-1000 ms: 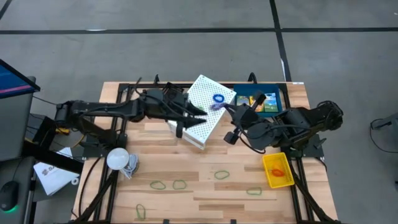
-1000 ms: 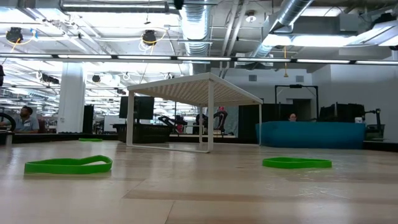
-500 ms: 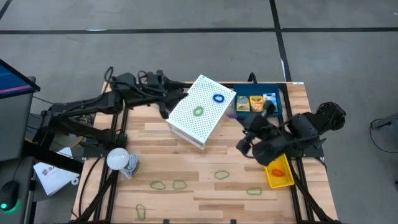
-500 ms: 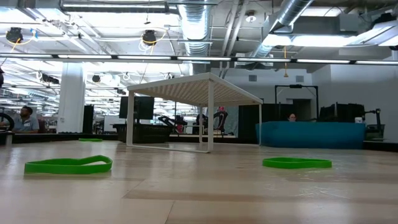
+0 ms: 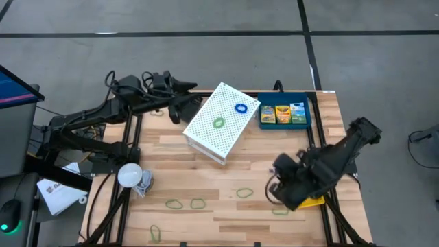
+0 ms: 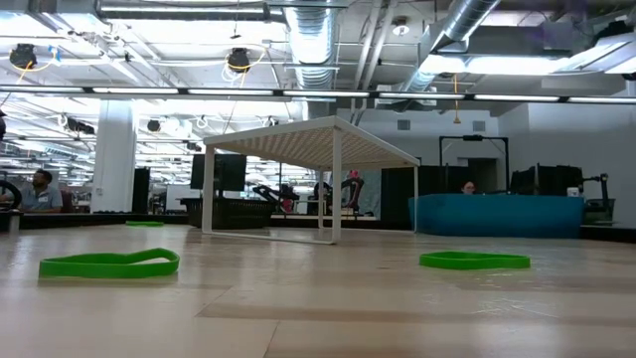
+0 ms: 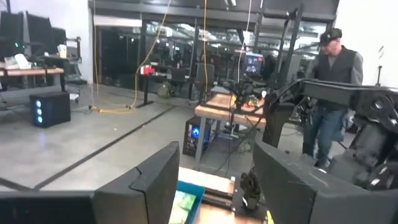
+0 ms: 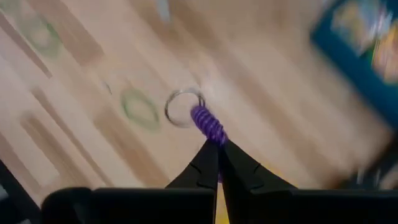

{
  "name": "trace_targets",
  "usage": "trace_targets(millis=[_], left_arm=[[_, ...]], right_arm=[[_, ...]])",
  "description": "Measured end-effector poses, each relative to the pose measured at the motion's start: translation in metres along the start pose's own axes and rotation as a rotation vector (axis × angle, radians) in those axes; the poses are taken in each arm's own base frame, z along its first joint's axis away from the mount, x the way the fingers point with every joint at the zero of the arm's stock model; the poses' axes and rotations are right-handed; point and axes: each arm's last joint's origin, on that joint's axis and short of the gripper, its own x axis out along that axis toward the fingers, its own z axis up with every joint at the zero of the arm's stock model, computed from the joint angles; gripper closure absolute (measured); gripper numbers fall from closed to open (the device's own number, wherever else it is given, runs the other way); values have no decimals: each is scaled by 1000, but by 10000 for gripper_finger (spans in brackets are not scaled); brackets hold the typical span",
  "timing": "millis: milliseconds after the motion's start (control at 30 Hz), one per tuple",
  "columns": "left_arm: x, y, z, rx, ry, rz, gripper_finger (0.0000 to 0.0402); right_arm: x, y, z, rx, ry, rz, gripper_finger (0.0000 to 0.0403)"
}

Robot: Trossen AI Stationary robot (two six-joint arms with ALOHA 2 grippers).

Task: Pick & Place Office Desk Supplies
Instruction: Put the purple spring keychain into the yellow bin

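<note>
Purple coiled band (image 8: 207, 124) is pinched in the right pincer (image 8: 217, 147); the left pincer (image 5: 180, 108) is spread empty; green rubber-band loops (image 5: 175, 204) remain on the wooden counter (image 5: 226, 174).

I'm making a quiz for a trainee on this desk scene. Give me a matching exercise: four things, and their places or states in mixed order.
Things:
1. blue band
2. crayon packs
3. purple band
4. left claw

Places or states:
A. in the blue tray
B. open, holding nothing
C. on the white stand
D. pinched in the right claw

Pairs: 1-C, 2-A, 3-D, 4-B
</note>
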Motion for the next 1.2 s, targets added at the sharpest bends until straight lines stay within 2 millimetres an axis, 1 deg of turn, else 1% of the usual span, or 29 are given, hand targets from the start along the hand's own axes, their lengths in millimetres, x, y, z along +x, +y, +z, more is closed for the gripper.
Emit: trace_targets(millis=[133,267,400,500,600,733,867,1200], left_arm=[[0,0,-4,-22,41,4,201],[0,1,-5,-23,49,5,204],[0,1,-5,-24,50,5,205],[0,1,-5,-26,50,5,206],[0,1,-5,-31,50,5,206],[0,1,-5,-40,50,5,204],[0,1,-5,-47,56,6,204],[1,1,-7,-46,67,8,204]], right_arm=[[15,-1,-41,74,103,-70,403],[26,-5,-77,153,151,-137,403],[31,-11,-101,228,165,-185,403],[34,-15,-114,233,188,-211,403],[37,-18,-123,216,213,-224,403],[42,-18,-128,210,215,-221,403],[46,-17,-130,209,219,-211,403],[46,-19,-129,195,216,-220,403]])
